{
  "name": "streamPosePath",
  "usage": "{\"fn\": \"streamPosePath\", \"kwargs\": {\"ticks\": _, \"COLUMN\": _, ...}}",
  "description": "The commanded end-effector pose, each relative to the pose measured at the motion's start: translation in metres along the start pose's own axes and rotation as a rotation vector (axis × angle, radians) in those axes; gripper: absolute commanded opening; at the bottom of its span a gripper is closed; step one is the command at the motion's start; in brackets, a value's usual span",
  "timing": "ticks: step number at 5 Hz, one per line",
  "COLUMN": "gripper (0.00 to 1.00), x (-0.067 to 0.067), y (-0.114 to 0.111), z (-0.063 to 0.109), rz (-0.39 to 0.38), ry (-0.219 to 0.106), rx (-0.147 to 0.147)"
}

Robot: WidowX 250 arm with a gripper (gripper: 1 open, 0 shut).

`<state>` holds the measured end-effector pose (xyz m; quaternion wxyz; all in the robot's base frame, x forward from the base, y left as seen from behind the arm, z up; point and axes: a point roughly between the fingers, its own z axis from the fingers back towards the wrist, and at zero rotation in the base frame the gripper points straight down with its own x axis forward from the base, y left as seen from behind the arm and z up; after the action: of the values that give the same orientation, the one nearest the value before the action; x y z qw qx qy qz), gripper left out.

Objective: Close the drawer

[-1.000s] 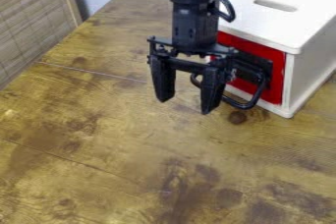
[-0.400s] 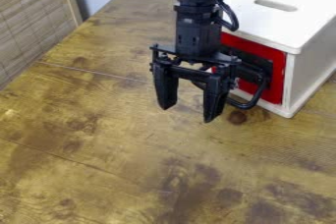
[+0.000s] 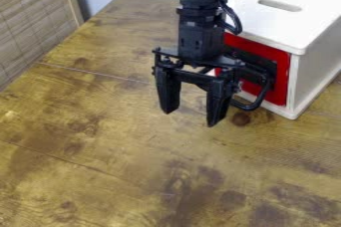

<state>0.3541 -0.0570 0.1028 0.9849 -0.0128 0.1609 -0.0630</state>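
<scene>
1. A black robot arm (image 3: 202,17) is coming down from the top of the picture, in front of the drawer.
2. Its two black fingers (image 3: 168,90) are pointing down over the wooden desk (image 3: 100,151). They are staying wide apart, so they are open, and I can see bare wood between them.
3. The red drawer (image 3: 280,90) is sitting low in the white box (image 3: 296,17), on the right side of the picture, behind the arm and partly hidden by it.
4. A big black loop handle (image 3: 253,104) is sticking out from the front of the drawer. It is sitting just beside the finger on the right side of the picture. I cannot tell if they are touching.
5. The white box is standing on the far right part of the desk. Its flat top is having a long slot (image 3: 280,5) in it.
6. A tan woven panel (image 3: 34,22) is standing at the top left, next to the desk.
7. A dark round spot (image 3: 241,118) is showing on the wood just below the handle.
</scene>
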Motion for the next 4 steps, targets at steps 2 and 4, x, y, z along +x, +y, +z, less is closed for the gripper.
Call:
{"fn": "streamPosePath", "kwargs": {"ticks": 2, "gripper": 1.00, "x": -0.0035, "y": -0.0029, "z": 0.0139, "rz": -0.010, "ry": -0.051, "rx": -0.014}}
{"fn": "streamPosePath", "kwargs": {"ticks": 4, "gripper": 1.00, "x": -0.0014, "y": 0.0020, "z": 0.0124, "rz": -0.009, "ry": -0.051, "rx": -0.020}}
